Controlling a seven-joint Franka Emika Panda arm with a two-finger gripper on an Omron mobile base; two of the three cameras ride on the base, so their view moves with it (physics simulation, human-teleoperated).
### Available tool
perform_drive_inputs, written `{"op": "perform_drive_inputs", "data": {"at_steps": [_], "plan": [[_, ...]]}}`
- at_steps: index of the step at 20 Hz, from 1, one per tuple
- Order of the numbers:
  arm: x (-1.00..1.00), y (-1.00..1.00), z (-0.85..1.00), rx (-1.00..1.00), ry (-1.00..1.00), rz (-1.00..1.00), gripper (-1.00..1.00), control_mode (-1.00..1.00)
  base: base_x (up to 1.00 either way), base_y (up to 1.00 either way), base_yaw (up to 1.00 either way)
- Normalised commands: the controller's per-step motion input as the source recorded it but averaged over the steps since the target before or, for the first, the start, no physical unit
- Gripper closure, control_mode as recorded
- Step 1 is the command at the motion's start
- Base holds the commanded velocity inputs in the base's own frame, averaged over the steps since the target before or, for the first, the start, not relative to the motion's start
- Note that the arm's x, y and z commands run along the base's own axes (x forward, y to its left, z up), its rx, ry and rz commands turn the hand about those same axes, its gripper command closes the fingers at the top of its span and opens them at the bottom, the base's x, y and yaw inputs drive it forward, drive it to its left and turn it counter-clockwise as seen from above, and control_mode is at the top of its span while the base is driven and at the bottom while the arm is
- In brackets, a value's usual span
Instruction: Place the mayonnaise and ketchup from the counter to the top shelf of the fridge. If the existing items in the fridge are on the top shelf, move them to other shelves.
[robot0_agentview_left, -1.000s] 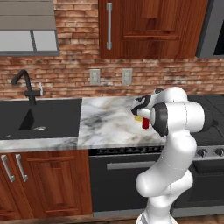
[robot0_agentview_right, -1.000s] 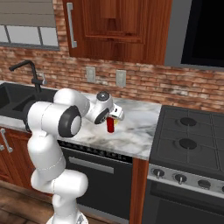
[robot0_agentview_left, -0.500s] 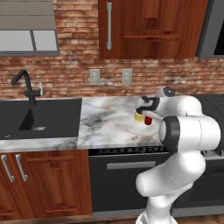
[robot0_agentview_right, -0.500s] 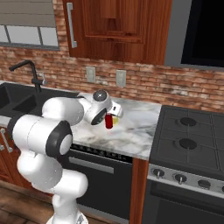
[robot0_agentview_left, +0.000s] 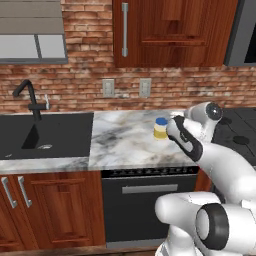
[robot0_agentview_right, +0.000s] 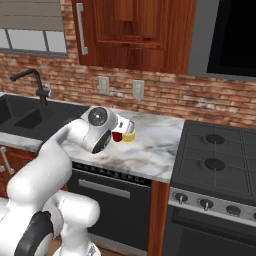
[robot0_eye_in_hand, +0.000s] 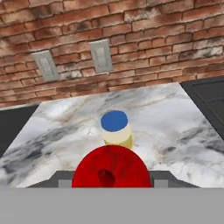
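The hand (robot0_agentview_right: 118, 135) is clamped on the ketchup (robot0_eye_in_hand: 112, 166), whose round red end sits between the finger tips in the hand view. In the right base view a patch of the same red shows at the hand, lifted off the bench (robot0_agentview_right: 150, 145) and just beside the mayonnaise (robot0_agentview_right: 129, 132).

The mayonnaise (robot0_agentview_left: 160, 128) stands upright on the marble, blue lid up, near the middle of the slab's depth and towards the edge that meets the stove (robot0_agentview_right: 220, 165). In the hand view the jar (robot0_eye_in_hand: 116, 129) sits straight beyond the red bottle, close to it (whether the two touch I cannot tell).

In the left base view the hand shows just to the right of the jar, and the ketchup itself is hidden behind the fingers there. The black sink (robot0_agentview_left: 47, 135) takes up the bench's other end, well apart from both things, with its dark tap (robot0_agentview_left: 30, 97) at the back edge. Two wall outlets (robot0_eye_in_hand: 101, 56) sit on the brick behind the bench.
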Motion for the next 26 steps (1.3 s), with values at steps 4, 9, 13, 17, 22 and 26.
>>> {"op": "perform_drive_inputs", "data": {"at_steps": [4, 9, 13, 17, 22, 26], "plan": [[-1.00, 0.10, 1.00, 0.00, -0.03, 0.00, 1.00, -1.00, 0.00, 0.00, 0.00], [-1.00, 0.06, 1.00, 0.00, 0.00, 0.00, 1.00, -1.00, 0.00, 0.00, 0.00], [-1.00, 0.00, 0.98, 0.00, 0.01, 0.00, 1.00, -1.00, 0.00, 0.00, 0.00], [-1.00, 0.00, 0.79, 0.00, 0.05, 0.00, 1.00, -1.00, 0.00, 0.00, 0.00], [-1.00, 0.00, 0.55, 0.00, 0.05, 0.00, 1.00, -1.00, 0.00, 0.00, 0.00], [-0.86, 0.00, 0.34, 0.00, 0.05, 0.00, 1.00, -1.00, 0.00, 0.00, 0.00]]}}
